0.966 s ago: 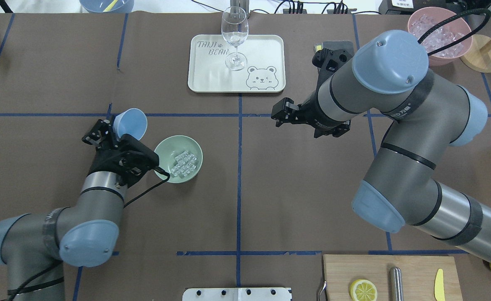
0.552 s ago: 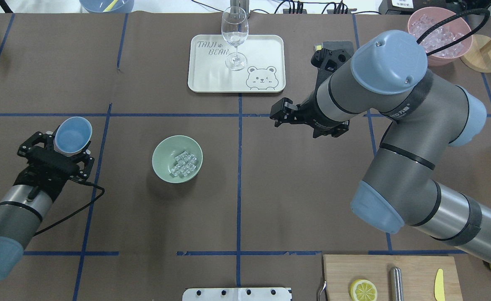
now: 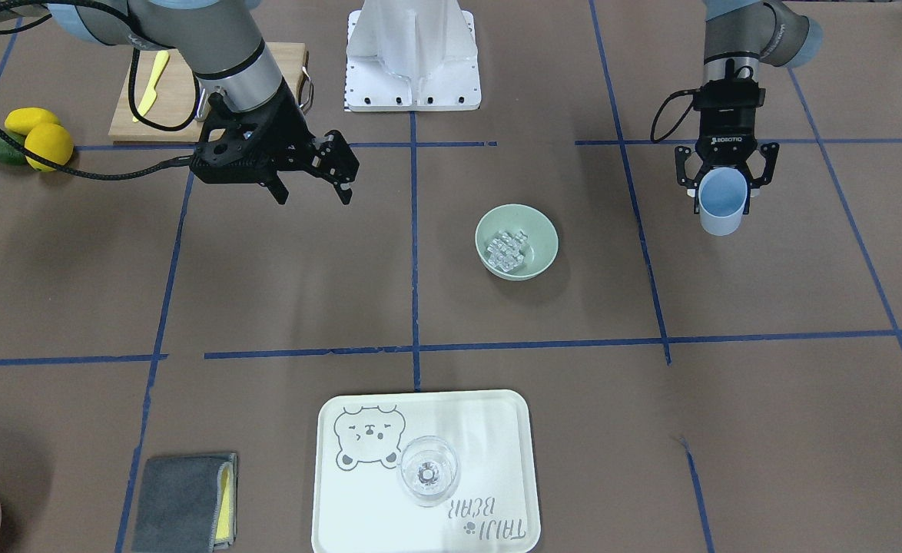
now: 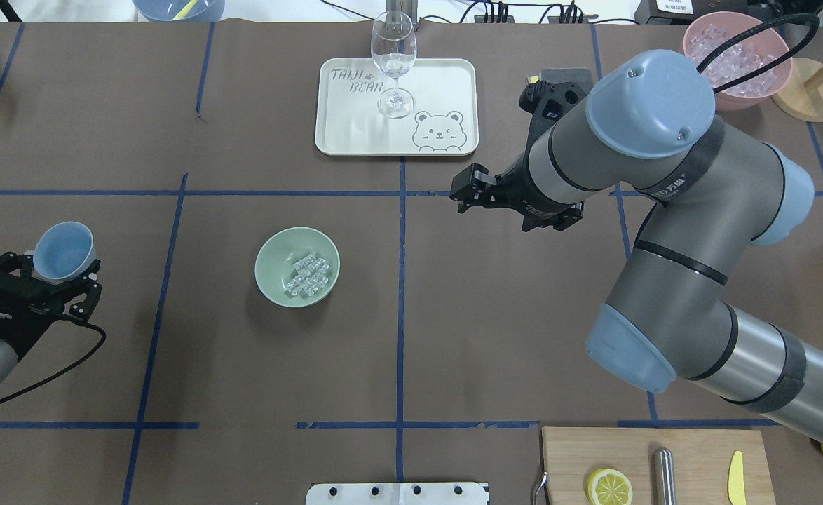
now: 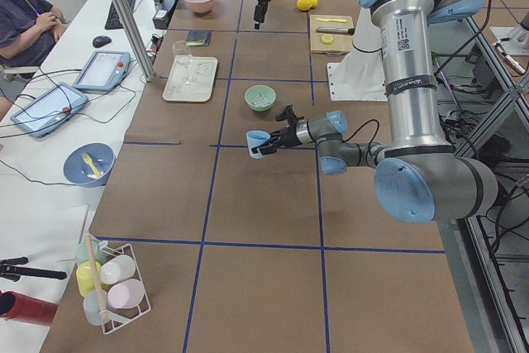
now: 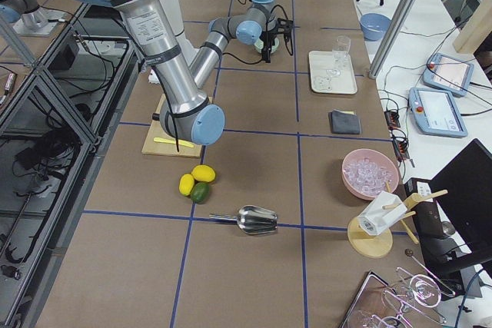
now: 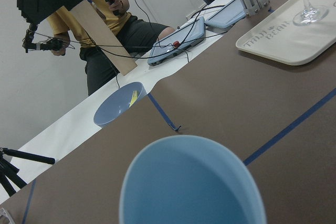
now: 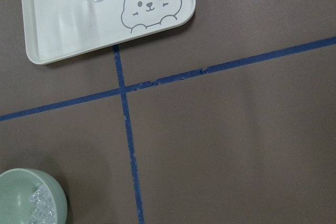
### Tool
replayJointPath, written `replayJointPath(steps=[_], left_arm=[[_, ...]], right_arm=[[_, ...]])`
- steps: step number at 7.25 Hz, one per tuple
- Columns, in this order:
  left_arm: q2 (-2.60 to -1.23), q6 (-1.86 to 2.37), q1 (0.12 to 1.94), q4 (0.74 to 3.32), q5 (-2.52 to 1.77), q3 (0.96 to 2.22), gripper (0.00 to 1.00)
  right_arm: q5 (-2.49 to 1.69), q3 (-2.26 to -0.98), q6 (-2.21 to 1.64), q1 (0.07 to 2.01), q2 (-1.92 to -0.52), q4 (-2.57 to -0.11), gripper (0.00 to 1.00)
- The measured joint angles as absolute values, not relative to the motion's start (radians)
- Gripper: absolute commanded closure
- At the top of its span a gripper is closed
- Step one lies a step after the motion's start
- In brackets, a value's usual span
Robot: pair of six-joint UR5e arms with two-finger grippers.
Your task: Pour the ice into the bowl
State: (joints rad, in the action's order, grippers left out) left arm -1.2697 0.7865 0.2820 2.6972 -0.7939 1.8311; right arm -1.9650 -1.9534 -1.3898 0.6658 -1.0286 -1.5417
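**Table layout, read from the robot's edge outward.** Nearest the robot, a wooden cutting board is carrying a lemon half.

Next, on the robot's left, the left gripper is clasping a light blue cup, with one finger on each side of it. The cup is being held with its mouth facing up, and the left wrist view is showing its plain blue inside. The cup's base is clear of the table.

Slightly farther out, the pale green bowl is sitting on the table. It is lying well apart from the cup, to the robot's right of it, between the two grippers. The ice is lying inside the bowl as a loose cluster of clear cubes on its floor.

Farther out again, the right gripper is hanging above the table, just right of the centre tape line. Its fingers are standing apart with nothing between them.

Beyond it, a white tray is bearing an upright wine glass. At the far right corner, a pink container is holding more clear cubes.
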Motion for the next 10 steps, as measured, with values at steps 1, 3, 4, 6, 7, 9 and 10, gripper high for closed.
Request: replayJointPath(steps=[1, 3, 4, 6, 7, 9, 10], left_arm=[[-1.257, 0.829, 0.283, 2.752, -0.809, 1.793, 1.00], [-1.231, 0.864, 0.312, 2.894, -0.816, 1.728, 1.00], [-1.222, 0.894, 0.330, 2.953, -0.815, 1.701, 1.00], [-1.234, 0.979, 0.344, 2.992, -0.786, 1.647, 1.00], [-1.258, 1.008, 0.344, 2.995, -0.761, 1.609, 1.00], [-1.309, 1.091, 0.342, 2.996, -0.742, 1.546, 1.00], [-1.323, 1.127, 0.341, 2.996, -0.739, 1.531, 1.00]], right_arm=[[-1.965, -1.953, -1.390, 0.666, -1.028, -1.542, 0.00], [-1.966, -1.954, -1.390, 0.665, -1.026, -1.542, 0.00], [-1.967, -1.954, -1.390, 0.665, -1.025, -1.543, 0.00], [-1.969, -1.955, -1.390, 0.663, -1.022, -1.543, 0.00], [-1.970, -1.955, -1.390, 0.663, -1.022, -1.543, 0.00], [-1.971, -1.956, -1.390, 0.663, -1.022, -1.543, 0.00], [-1.971, -1.956, -1.390, 0.663, -1.023, -1.543, 0.00]])
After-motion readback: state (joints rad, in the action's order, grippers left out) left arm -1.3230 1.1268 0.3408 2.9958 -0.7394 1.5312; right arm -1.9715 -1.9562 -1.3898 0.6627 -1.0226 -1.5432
